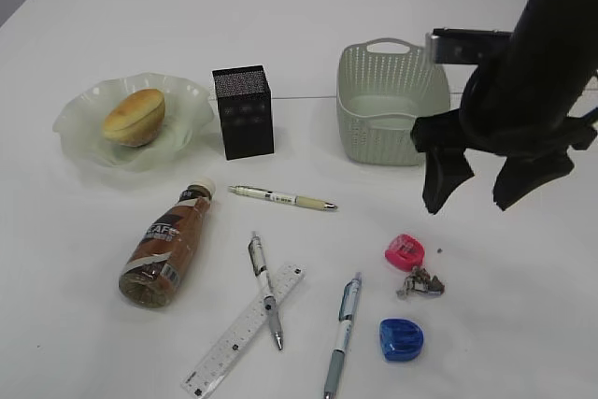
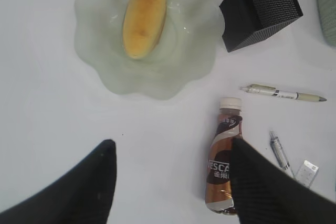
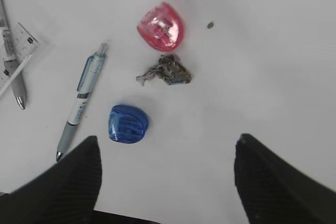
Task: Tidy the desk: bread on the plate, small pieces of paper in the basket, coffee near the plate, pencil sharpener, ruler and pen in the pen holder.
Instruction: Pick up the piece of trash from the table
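Observation:
The bread [image 1: 134, 117] lies on the glass plate [image 1: 84, 123] at the left. The black pen holder [image 1: 243, 111] and the green basket [image 1: 392, 105] stand behind. The coffee bottle [image 1: 168, 245] lies on its side below the plate. Three pens [image 1: 282, 197] [image 1: 265, 289] [image 1: 343, 324] and a clear ruler [image 1: 245, 327] lie at the front. A pink sharpener [image 1: 405, 250], a blue sharpener [image 1: 401, 339] and a crumpled paper scrap [image 1: 420, 281] lie at the right. My right gripper [image 1: 481, 184] hovers open above them [image 3: 165, 182]. My left gripper [image 2: 170, 182] is open and empty, high above the bottle [image 2: 223, 156].
A tiny dark crumb [image 3: 210, 24] lies right of the pink sharpener [image 3: 161, 27]. One pen lies across the ruler. The basket holds nothing visible. The white table [image 1: 523, 324] stretches on to the right and far side.

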Controlling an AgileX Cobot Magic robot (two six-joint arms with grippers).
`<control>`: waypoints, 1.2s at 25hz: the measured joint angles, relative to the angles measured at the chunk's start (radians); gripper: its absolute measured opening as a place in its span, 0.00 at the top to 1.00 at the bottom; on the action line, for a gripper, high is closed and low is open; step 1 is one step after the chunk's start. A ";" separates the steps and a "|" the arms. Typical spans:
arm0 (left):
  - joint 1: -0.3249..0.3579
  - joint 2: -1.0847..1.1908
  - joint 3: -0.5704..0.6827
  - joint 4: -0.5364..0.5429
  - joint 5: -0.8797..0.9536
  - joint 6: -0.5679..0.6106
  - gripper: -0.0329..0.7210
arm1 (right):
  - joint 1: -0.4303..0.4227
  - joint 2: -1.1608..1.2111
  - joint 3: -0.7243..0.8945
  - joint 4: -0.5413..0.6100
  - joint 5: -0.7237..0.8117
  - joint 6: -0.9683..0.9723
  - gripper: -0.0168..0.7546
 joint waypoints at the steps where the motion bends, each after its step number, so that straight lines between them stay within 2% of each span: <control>1: 0.000 0.000 0.000 0.000 0.000 0.000 0.31 | 0.015 0.004 0.009 0.000 -0.017 0.005 0.23; 8: 0.000 0.000 0.000 0.000 0.000 0.000 0.31 | 0.059 0.124 0.015 0.002 -0.064 0.028 0.23; 16: 0.000 0.000 0.000 0.000 0.000 0.000 0.31 | 0.059 0.249 0.015 -0.006 -0.073 0.030 0.23; 30: 0.000 0.000 0.000 0.000 0.000 0.000 0.31 | 0.059 0.318 0.015 -0.043 -0.137 0.032 0.23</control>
